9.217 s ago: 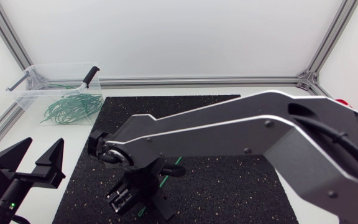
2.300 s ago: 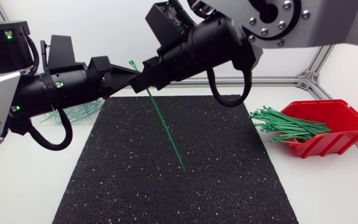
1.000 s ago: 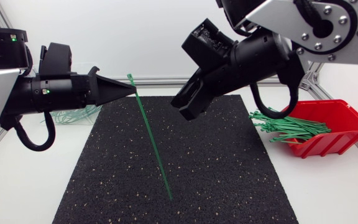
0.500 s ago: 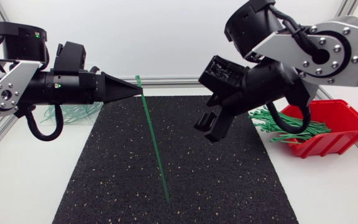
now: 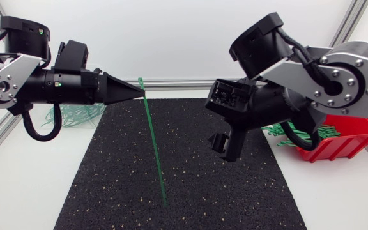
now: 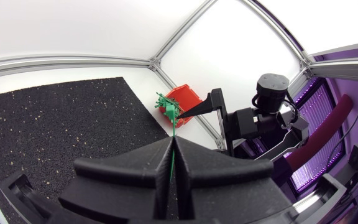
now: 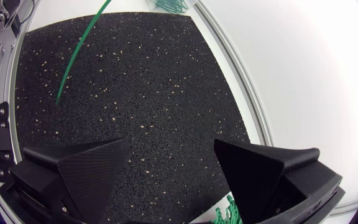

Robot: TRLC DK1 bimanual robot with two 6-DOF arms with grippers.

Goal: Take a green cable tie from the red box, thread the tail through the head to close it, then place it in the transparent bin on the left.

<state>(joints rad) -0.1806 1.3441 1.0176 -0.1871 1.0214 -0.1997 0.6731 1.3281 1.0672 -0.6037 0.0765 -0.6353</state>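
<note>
Green cable tie (image 5: 153, 150) is in the left gripper (image 5: 139, 94), which is closed on it just below the head. The small head stands up above the fingertips and the long tail hangs down, a little slanted, over the black mat (image 5: 190, 191). I cannot tell if the tip of the tail touches the mat. In the left wrist view the two fingers (image 6: 148, 171) are pressed together with the thin green strip (image 6: 173, 163) between them.

The left arm comes in from the side and lies nearly level above the table, with its gripper pointing towards the middle. Behind it some green loops (image 5: 82, 114) lie in the transparent bin.

The right gripper (image 5: 225, 147) holds nothing. It is well apart from the tie, on the side of the red box (image 5: 350, 144), and points down towards the mat. In the right wrist view its fingers (image 7: 86, 168) stand wide apart with only the mat (image 7: 135, 93) between them, and the hanging tie (image 7: 79, 46) is ahead of them. The right arm is bent and raised above the mat.

A bundle of green ties (image 5: 315, 132) sticks out of the red box.
</note>
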